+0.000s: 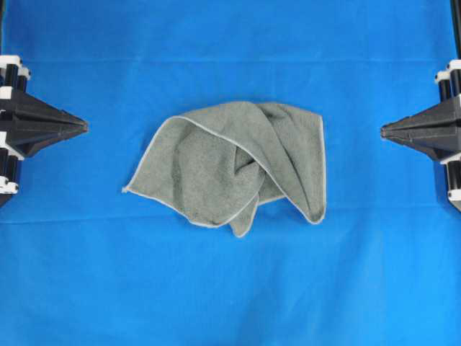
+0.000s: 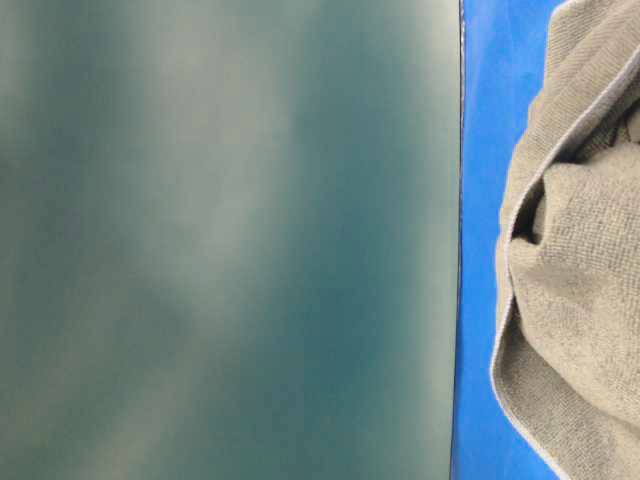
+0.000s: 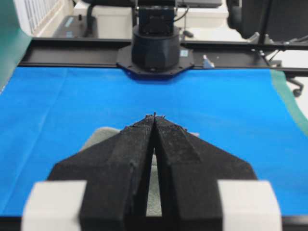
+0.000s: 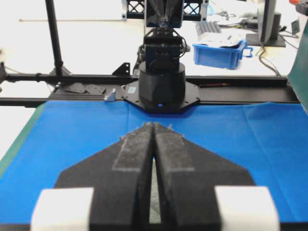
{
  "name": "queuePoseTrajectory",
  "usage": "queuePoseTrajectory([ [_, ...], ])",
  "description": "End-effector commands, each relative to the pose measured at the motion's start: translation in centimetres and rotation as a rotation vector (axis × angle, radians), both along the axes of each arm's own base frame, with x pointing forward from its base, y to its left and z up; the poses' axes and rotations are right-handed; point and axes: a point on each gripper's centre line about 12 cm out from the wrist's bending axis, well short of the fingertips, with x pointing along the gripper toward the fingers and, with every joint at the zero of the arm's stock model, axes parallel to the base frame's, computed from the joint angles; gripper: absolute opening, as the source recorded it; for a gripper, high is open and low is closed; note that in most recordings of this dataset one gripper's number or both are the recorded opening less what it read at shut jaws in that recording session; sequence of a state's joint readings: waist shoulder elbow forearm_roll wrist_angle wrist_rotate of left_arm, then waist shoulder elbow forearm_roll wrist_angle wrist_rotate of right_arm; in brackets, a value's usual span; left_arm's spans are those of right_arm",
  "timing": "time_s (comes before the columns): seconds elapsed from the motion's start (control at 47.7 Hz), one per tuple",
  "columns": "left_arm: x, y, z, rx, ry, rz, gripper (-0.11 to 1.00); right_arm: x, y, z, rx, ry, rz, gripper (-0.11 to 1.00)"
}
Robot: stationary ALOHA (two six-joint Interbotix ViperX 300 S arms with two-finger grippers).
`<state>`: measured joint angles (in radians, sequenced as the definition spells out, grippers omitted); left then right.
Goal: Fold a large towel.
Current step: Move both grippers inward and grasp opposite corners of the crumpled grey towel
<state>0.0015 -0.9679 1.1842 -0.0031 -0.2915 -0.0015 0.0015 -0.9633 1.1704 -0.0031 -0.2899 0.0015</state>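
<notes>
A bright blue cloth [image 1: 230,288] covers the whole work surface, with soft creases across it. At the far edge of the surface a black metal rail [image 4: 240,95] runs from left to right. Behind it, in the right wrist view, a blue plastic bin [image 4: 219,53] with papers stands on a pale desk, and a black pole [image 4: 54,36] rises at the left. A blurred dark green panel [image 2: 230,240] fills most of the table-level view. The light is even and bright.
</notes>
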Motion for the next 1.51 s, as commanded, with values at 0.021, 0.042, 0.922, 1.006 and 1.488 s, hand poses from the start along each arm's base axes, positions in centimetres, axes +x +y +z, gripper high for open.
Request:
queuePoseTrajectory([
  [0.021,0.7,-1.0,-0.2,-0.055,0.043,-0.045,0.0,0.4,0.3,0.7,0.011,-0.006,0.017,0.0],
  [0.042,0.8,-1.0,-0.5,-0.062,0.054,-0.046,0.0,0.6,0.5,0.7,0.014,0.009,0.025,0.0],
  [0.922,6.7,-1.7,-16.3,-0.473,0.712,0.09,0.64,7.1,4.9,-13.9,0.408,0.904,-0.021,0.38],
  [1.006,6.7,-1.4,-17.6,-0.473,0.758,0.114,0.81,8.0,5.2,-15.3,0.417,0.951,-0.037,0.6],
  [1.488,7.1,1.2,-21.6,-0.507,0.883,0.245,0.78,11.7,5.5,-19.9,0.399,1.088,-0.091,0.61],
])
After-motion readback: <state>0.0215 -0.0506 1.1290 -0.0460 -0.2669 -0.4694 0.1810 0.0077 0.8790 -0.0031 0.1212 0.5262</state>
